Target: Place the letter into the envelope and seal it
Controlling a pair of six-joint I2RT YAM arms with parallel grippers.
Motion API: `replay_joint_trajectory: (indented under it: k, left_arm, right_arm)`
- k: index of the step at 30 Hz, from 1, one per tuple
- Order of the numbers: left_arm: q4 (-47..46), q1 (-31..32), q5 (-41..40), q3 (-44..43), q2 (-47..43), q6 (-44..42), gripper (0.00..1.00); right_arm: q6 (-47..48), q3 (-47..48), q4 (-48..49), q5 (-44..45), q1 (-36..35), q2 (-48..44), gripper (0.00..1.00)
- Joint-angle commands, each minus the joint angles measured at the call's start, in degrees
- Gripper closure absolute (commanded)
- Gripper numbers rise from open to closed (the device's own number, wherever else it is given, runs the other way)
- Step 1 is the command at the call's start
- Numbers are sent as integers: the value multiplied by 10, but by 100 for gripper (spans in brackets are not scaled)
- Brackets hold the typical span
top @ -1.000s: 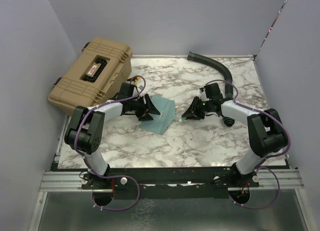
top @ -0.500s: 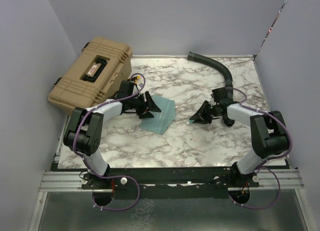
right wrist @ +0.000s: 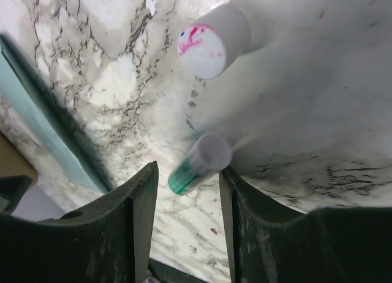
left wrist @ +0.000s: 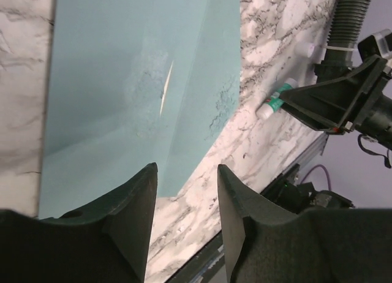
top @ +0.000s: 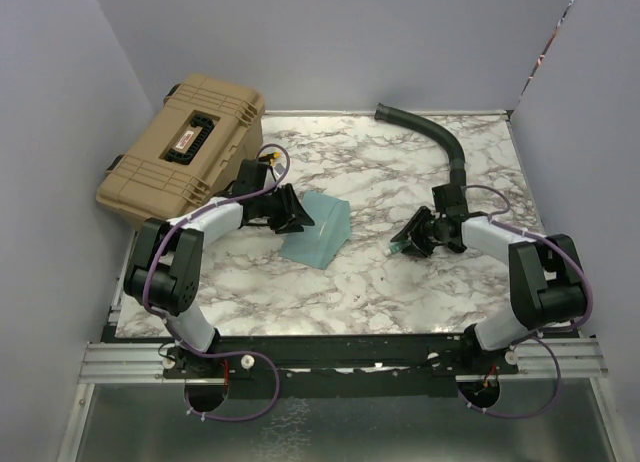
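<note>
**Right arm backed away from envelope, both claws loose**

- Since a second ago: left gripper [left wrist: 187, 174] has barely moved, still at the envelope's edge. The envelope has not shifted. Right gripper [right wrist: 188, 170] has moved right and nearer the arm bases, well apart from the envelope now. The glue stick [right wrist: 197, 165] went with it.
- Left claw: released, jaws parted, nothing between them. It sits at the envelope's left edge.
- Right claw: released, jaws wider than the stick. The stick lies on the table [top: 300, 292] just off the tips, not pinched.
- Envelope lies flat on the marble, left of centre, between the two grippers.
- Hard to make out: the letter shows in no view, and I can't tell if it is inside the envelope. The left wrist view shows a thin pale mark on the envelope face, either a slit or a crease. The flap is not readable. The right wrist view catches only an edge of the envelope.
- Around: tan case [top: 185, 147] at far left behind the left arm. White cap [right wrist: 213, 41] with pink marks just beyond the stick. Black hose [top: 437, 134] curving across the far right, its end near the right wrist.
</note>
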State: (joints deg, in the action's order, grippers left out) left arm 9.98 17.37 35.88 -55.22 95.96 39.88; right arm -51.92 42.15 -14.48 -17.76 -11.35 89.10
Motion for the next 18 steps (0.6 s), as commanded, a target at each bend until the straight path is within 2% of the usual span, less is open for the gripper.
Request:
replay_joint_trajectory:
  k: [1,6,11,14,18]
  left_arm:
    - [26,0,-58,-21,-10,-36,56]
    - [41,0,-78,-28,-3,-51,57]
    - [51,0,-82,-32,1,-64,66]
    - [56,0,-82,-33,2,-72,74]
    - [56,0,-85,-29,8,-86,84]
  right_arm:
    - [-7,-5,-29,75,3,-26,51]
    - [-5,6,-61,114,3,-66,46]
    - [19,30,-71,98,3,-92,47]
    - [39,40,-61,68,2,-97,54]
    - [63,42,-7,4,-11,-89,75]
